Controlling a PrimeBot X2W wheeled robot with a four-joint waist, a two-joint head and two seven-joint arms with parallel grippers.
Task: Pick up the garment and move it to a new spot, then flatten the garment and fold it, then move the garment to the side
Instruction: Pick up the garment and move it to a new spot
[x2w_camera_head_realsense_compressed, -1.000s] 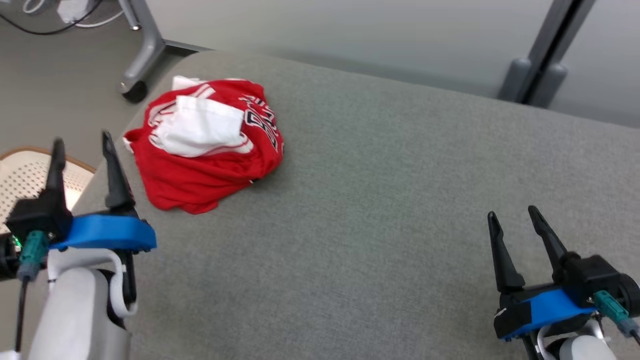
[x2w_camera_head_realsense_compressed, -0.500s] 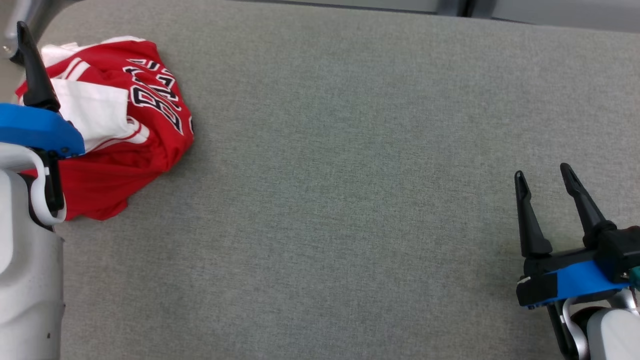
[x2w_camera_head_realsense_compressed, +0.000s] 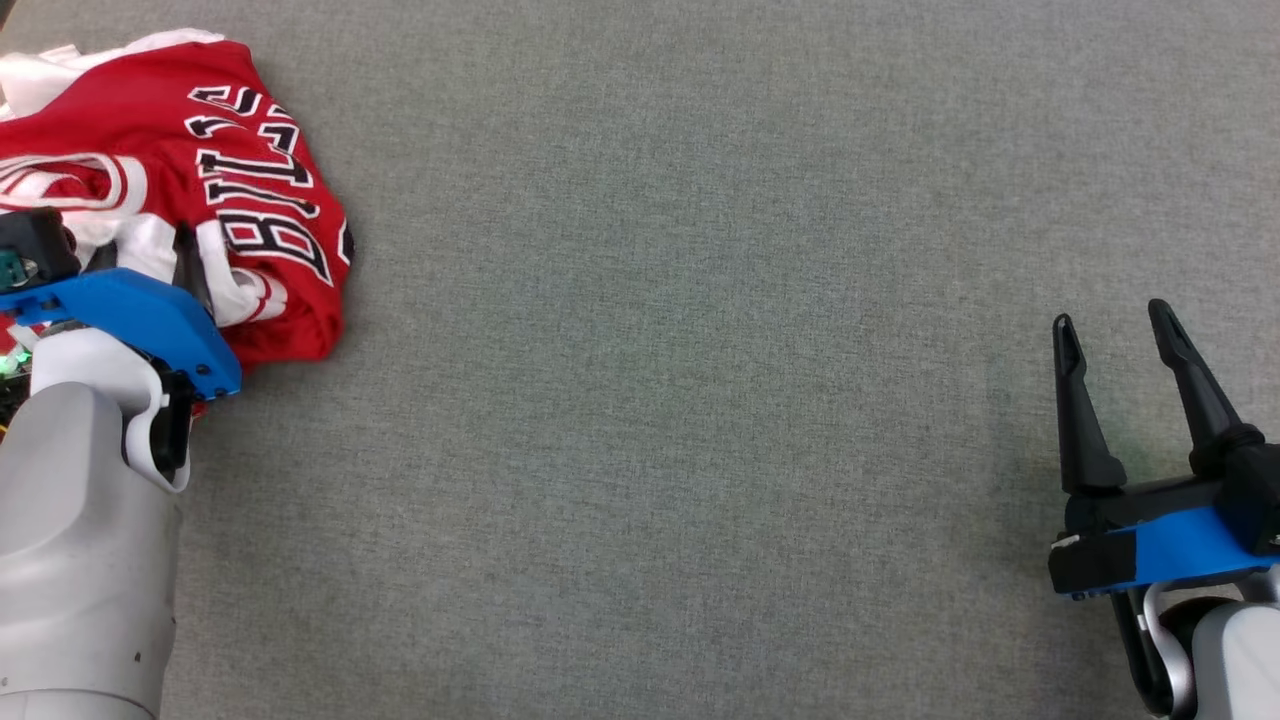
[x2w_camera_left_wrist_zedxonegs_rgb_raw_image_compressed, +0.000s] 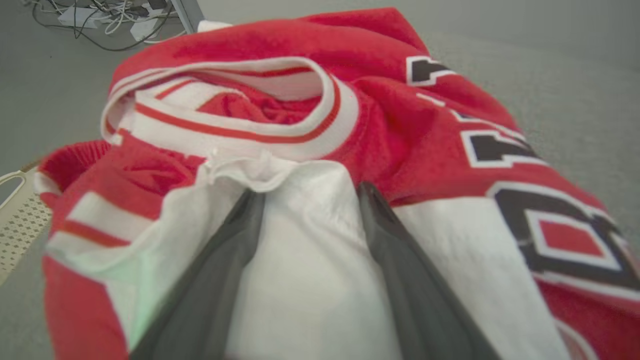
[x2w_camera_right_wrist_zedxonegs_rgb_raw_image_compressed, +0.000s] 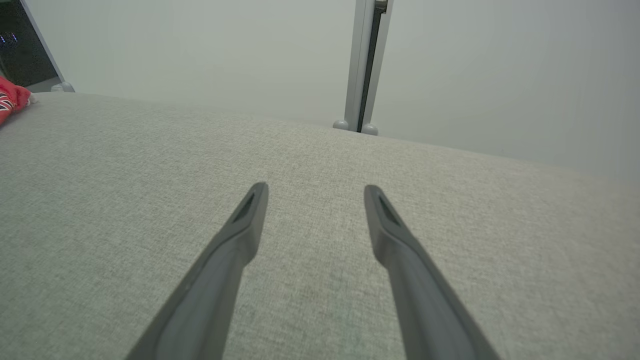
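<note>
The garment (x2w_camera_head_realsense_compressed: 250, 130), a crumpled red and white jersey with black lettering, lies at the far left of the grey table (x2w_camera_head_realsense_compressed: 700, 350). My left gripper (x2w_camera_head_realsense_compressed: 125, 250) is down on it under its blue bracket. In the left wrist view my left gripper (x2w_camera_left_wrist_zedxonegs_rgb_raw_image_compressed: 311, 192) is open, its two fingers straddling a white fold of the garment (x2w_camera_left_wrist_zedxonegs_rgb_raw_image_compressed: 300, 260) just below the striped collar. My right gripper (x2w_camera_head_realsense_compressed: 1112, 320) stands open at the lower right, far from the cloth, with nothing between its fingers. In the right wrist view my right gripper (x2w_camera_right_wrist_zedxonegs_rgb_raw_image_compressed: 315, 187) hovers over bare table, and a bit of the garment (x2w_camera_right_wrist_zedxonegs_rgb_raw_image_compressed: 10, 102) shows at the far left.
The table's far edge runs in front of a pale wall with a grey post (x2w_camera_right_wrist_zedxonegs_rgb_raw_image_compressed: 362, 65). Past the table's left side are cables on the floor (x2w_camera_left_wrist_zedxonegs_rgb_raw_image_compressed: 100, 20) and a white perforated object (x2w_camera_left_wrist_zedxonegs_rgb_raw_image_compressed: 15, 220).
The head camera has tilted down and turned. My left gripper has dropped from beside the garment onto it, fingers now around a white fold. The right gripper has shifted and sunk a little.
</note>
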